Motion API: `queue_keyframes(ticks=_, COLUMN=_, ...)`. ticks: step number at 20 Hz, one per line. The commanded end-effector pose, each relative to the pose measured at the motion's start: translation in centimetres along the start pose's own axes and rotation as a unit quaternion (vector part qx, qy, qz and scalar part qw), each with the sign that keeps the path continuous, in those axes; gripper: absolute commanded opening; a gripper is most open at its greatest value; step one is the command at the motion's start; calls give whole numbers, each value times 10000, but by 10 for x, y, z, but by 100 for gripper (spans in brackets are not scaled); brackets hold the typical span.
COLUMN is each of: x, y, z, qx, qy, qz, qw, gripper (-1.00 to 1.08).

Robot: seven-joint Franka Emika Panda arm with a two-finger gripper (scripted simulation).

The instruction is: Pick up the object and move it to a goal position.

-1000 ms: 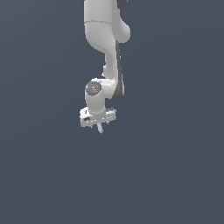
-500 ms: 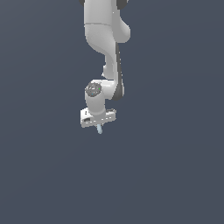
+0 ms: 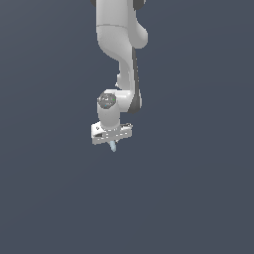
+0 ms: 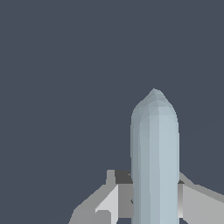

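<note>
Now the object (image 3: 113, 146), a pale blue slender piece with a tapered tip, lies on the ground between the gripper's fingers, not yet lifted. In the wrist view the object (image 4: 154, 162) fills the space between the two grey-white fingers (image 4: 107, 203), which press against its sides, so the gripper is clamped on it. Set against the views of a second and half a second ago, the gripper sits in nearly the same place, and the object has kept the same pose under it, so the grasp has not slipped. That suggests the lift is still to come. No goal marker shows in either view, so how far the move has to go cannot be told. The arm (image 3: 121, 44) reaches down from the top edge of the exterior view, its wrist turned over the gripper. Around it there is only plain dark grey ground, with no edge or corner to place things by
</note>
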State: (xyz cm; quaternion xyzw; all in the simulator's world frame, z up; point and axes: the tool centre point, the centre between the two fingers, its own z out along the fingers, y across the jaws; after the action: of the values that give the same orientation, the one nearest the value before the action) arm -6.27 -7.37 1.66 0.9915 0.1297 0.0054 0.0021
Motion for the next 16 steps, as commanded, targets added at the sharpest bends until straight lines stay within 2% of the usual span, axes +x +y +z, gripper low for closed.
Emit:
queue_keyframes(ticks=1, x=6, y=-3, z=-6, qx=-32, qy=64, qz=38, qw=10000, gripper=-100)
queue_keyframes(ticks=8, x=33, y=-18, z=-38, qx=-200, qy=383, qz=260, qw=9987, gripper=-100)
queue_keyframes(ticks=16, x=76, y=-42, z=-93, qx=-486, qy=907, qz=628, qw=9927, gripper=-100)
